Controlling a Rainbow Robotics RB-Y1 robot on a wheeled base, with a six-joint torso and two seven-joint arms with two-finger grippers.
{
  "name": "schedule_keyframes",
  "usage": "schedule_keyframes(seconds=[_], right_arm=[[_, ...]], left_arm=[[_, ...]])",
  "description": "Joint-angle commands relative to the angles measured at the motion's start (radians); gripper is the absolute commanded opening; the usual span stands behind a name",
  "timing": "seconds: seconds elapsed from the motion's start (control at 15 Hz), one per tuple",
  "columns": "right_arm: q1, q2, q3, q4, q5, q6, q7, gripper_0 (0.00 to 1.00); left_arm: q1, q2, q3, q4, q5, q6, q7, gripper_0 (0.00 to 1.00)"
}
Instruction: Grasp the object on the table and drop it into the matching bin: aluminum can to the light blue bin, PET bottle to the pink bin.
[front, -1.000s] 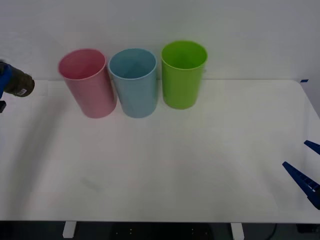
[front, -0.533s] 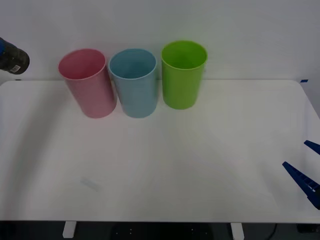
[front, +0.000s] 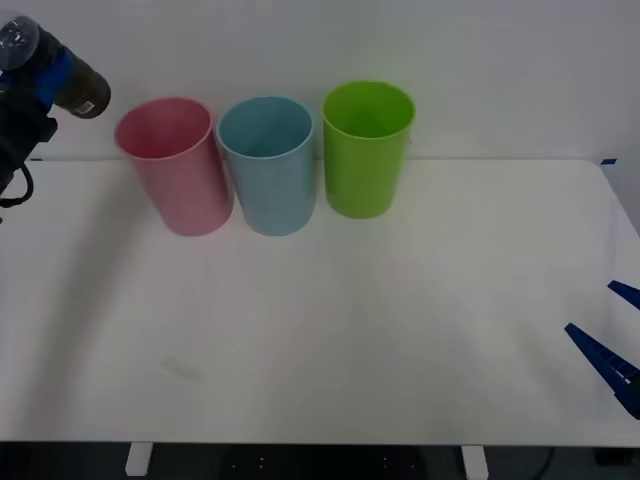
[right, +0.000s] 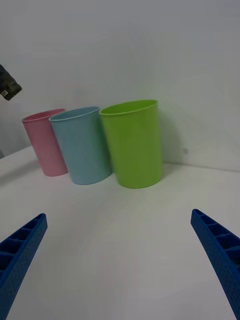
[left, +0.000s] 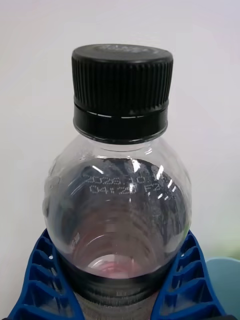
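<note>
The PET bottle (left: 120, 200) (light, smooth, likely slippery and easily squashed) is clamped round its body by the left gripper (left: 120, 280), best gripped there.

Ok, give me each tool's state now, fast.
Left tool: closed on the PET bottle, held up left of the pink bin.
Right tool: open, holding nothing, held well above the table.

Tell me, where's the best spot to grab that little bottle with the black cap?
Around its round belly, probably, just as the left end effector holds the bottle now: a blue finger on each side, below the shoulder. The neck narrows toward the cap, so fingers there might slip; the wide, even belly gives them more to press on. The bottle hangs near the pink bin.
</note>
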Motion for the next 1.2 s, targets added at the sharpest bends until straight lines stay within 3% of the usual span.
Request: schedule_keyframes(seconds=[0.07,0.33,0.8,0.93,1.0,1.07,1.2], right_arm=[[0.0,0.0,0.0,0.0,0.0,0.0,0.0,1.0],[0.0,0.0,0.0,0.0,0.0,0.0,0.0,1.0],[0.0,0.0,0.0,0.0,0.0,0.0,0.0,1.0],[0.0,0.0,0.0,0.0,0.0,0.0,0.0,1.0],[0.0,0.0,0.0,0.0,0.0,0.0,0.0,1.0],[0.0,0.0,0.0,0.0,0.0,0.0,0.0,1.0],[0.0,0.0,0.0,0.0,0.0,0.0,0.0,1.0]], left_arm=[[-0.077,0.0,-0.051,0.068,-0.043,-0.002,0.002,0.0],[-0.178,-0.002,-0.114,0.162,-0.114,-0.019,0.011,0.0],[-0.2,-0.031,-0.126,0.172,-0.179,-0.028,0.02,0.01],[-0.2,-0.032,-0.128,0.171,-0.179,-0.028,0.019,0.23],[-0.2,-0.032,-0.128,0.172,-0.179,-0.03,0.019,0.67],[-0.2,-0.032,-0.128,0.171,-0.179,-0.03,0.017,1.0],[-0.2,-0.034,-0.126,0.172,-0.173,-0.039,0.014,1.0]])
